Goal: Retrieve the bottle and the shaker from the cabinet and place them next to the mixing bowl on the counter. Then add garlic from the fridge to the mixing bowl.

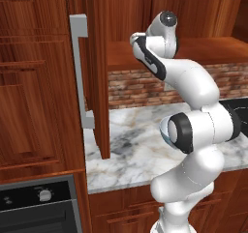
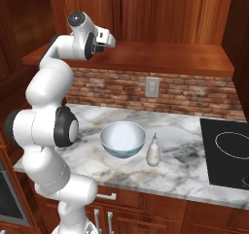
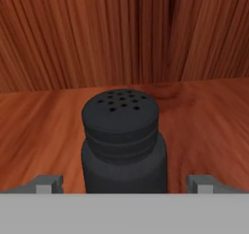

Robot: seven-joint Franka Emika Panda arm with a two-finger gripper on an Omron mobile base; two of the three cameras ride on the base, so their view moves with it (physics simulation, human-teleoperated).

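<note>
The dark grey shaker [image 3: 123,141] with a perforated rounded top stands upright on the wooden shelf of the cabinet [image 2: 160,56]. My gripper [image 3: 124,184] is open, one fingertip on each side of the shaker and a gap between each and its body. The cabinet door [image 1: 99,82] with its grey bar handle [image 1: 80,72] is swung open. On the counter [image 2: 185,172] the mixing bowl [image 2: 122,139] sits with the cream bottle [image 2: 153,150] upright just right of it. The fridge and the garlic are out of view.
A black cooktop [image 2: 228,153] lies at the counter's right end. The brick backsplash carries a wall outlet [image 2: 152,87]. An oven [image 1: 38,208] sits low on the left, beside tall wooden panels. My arm's elbow [image 1: 181,130] hangs over the counter.
</note>
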